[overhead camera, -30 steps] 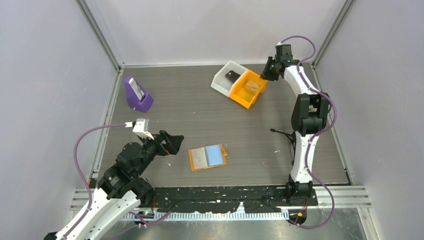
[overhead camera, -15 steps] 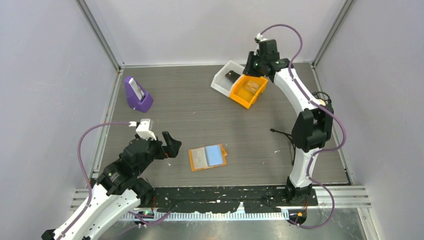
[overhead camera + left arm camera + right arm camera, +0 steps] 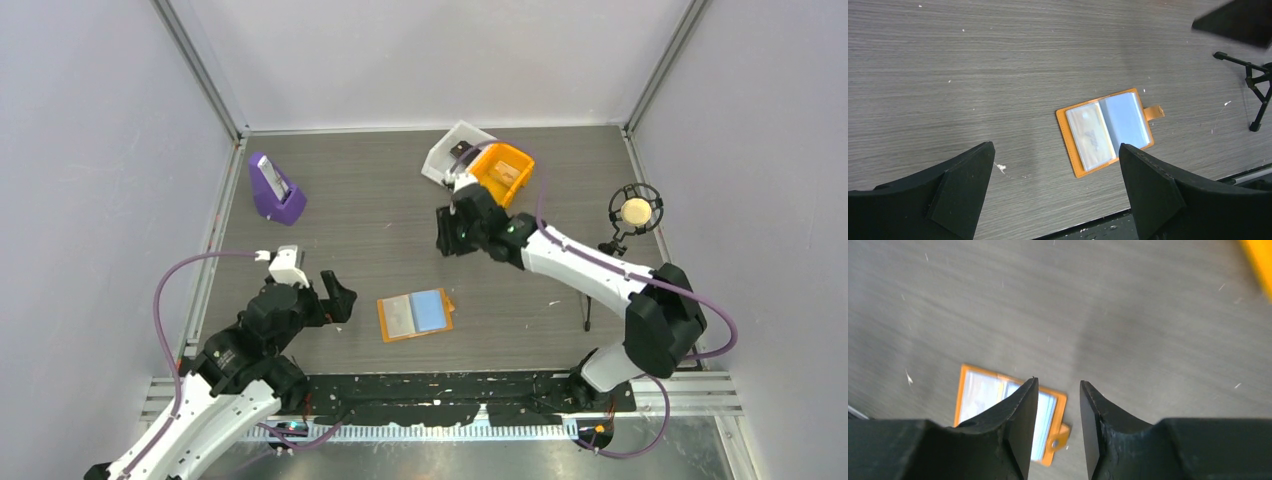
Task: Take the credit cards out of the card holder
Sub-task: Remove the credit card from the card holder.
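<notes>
The card holder (image 3: 415,315) lies open near the middle of the tabletop's (image 3: 380,215) near edge, long axis along it, just right of my wide, empty left end effector (image 3: 338,298); my narrowly parted, empty right end effector (image 3: 441,232) hangs farther back.

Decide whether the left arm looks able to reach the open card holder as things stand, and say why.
Probably yes. The left gripper, jaws wide, sits just left of the card holder, which lies open on the table with nothing between them; the right gripper hovers farther back, off that path.
</notes>
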Controlling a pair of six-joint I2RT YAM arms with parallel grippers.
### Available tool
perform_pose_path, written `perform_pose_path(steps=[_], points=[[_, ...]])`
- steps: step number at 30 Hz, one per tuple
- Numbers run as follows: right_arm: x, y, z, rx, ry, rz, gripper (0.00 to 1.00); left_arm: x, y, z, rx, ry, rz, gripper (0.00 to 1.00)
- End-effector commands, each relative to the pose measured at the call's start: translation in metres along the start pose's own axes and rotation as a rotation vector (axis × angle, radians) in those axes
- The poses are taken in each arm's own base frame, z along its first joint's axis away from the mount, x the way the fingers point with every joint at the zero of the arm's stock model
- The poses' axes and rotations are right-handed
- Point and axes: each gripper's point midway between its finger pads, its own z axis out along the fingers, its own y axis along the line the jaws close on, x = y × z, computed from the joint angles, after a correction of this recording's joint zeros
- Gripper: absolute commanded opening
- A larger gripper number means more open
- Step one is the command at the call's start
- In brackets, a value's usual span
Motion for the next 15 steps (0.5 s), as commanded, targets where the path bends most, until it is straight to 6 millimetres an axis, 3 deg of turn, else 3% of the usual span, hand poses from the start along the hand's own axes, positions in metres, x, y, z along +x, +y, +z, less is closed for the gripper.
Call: perform_pose_path(steps=[1,4,11,15], points=[[0.019,0.027,-0.008,-0.009,-0.074,0.036,0.47,0.002,0.009,-0.002,-0.028,-0.024,-0.044,1.0],[0.044,0.042,-0.008,-0.008,-0.068,0.032,0.55,0.006,0.012,-0.004,-0.034,-0.02,-0.055,1.0],[0.087,0.091,-0.001,-0.032,-0.014,0.0,0.56,-0.009,0.019,-0.016,-0.042,-0.114,-0.087,1.0],[0.1,0.117,0.004,-0.042,0.012,-0.026,0.56,-0.018,0.023,-0.023,-0.039,-0.177,-0.096,1.0]])
